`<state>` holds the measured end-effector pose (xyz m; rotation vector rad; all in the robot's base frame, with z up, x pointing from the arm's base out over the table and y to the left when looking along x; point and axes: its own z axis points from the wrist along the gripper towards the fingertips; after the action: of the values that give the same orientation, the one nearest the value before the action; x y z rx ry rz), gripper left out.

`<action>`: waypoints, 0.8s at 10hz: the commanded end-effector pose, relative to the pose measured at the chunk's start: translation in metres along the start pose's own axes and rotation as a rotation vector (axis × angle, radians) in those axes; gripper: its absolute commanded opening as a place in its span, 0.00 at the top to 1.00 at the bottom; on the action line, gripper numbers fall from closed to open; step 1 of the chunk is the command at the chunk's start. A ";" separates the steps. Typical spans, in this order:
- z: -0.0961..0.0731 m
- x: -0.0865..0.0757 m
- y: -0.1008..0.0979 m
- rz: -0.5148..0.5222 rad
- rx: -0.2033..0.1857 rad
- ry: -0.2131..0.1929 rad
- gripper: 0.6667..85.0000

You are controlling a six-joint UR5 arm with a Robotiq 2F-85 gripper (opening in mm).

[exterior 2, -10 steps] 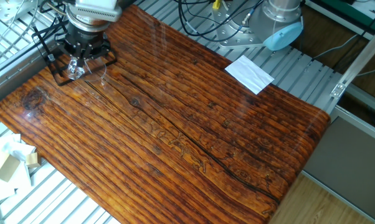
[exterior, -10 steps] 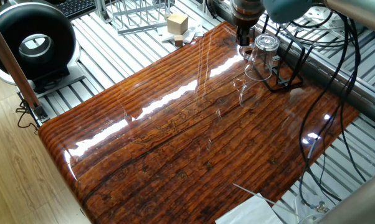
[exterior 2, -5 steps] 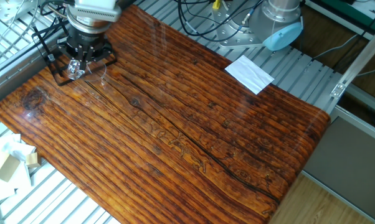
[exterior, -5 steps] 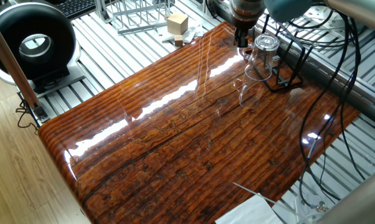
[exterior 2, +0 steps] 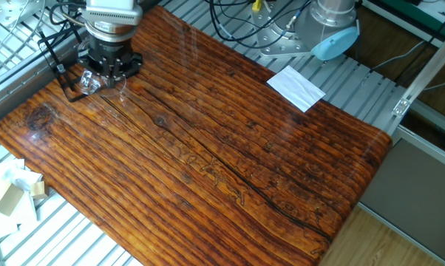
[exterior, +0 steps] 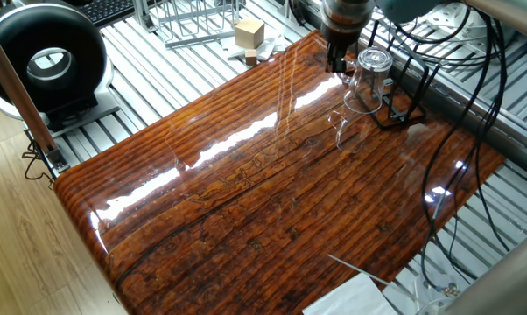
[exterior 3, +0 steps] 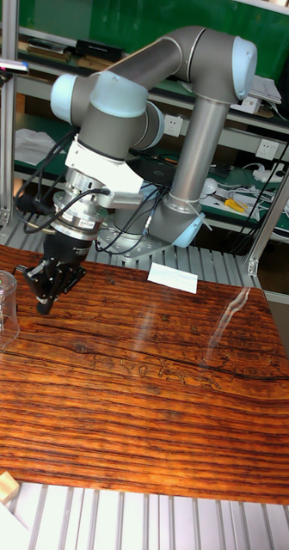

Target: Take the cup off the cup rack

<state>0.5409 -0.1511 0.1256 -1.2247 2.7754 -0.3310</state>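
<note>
Claw (exterior: 336, 63) has edged sideways off the cup (exterior: 368, 80), which still sits on the cup rack (exterior: 388, 122) just beside it (jaws too hidden to call), so no grasp yet.

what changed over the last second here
The gripper has moved a little sideways beside the cup, taking hold of nothing. The cup stays upside down on the rack, and the paper and the wooden block lie where they were.
</note>
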 end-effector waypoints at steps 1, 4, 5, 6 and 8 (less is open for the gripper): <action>-0.001 -0.006 0.013 0.039 -0.055 -0.027 0.00; -0.001 -0.005 0.012 0.037 -0.051 -0.020 0.00; 0.000 -0.004 0.010 0.036 -0.044 -0.018 0.00; 0.000 -0.002 -0.002 0.036 0.001 -0.011 0.02; 0.003 0.003 -0.010 0.050 0.009 -0.007 0.21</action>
<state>0.5414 -0.1522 0.1247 -1.1810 2.7909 -0.3177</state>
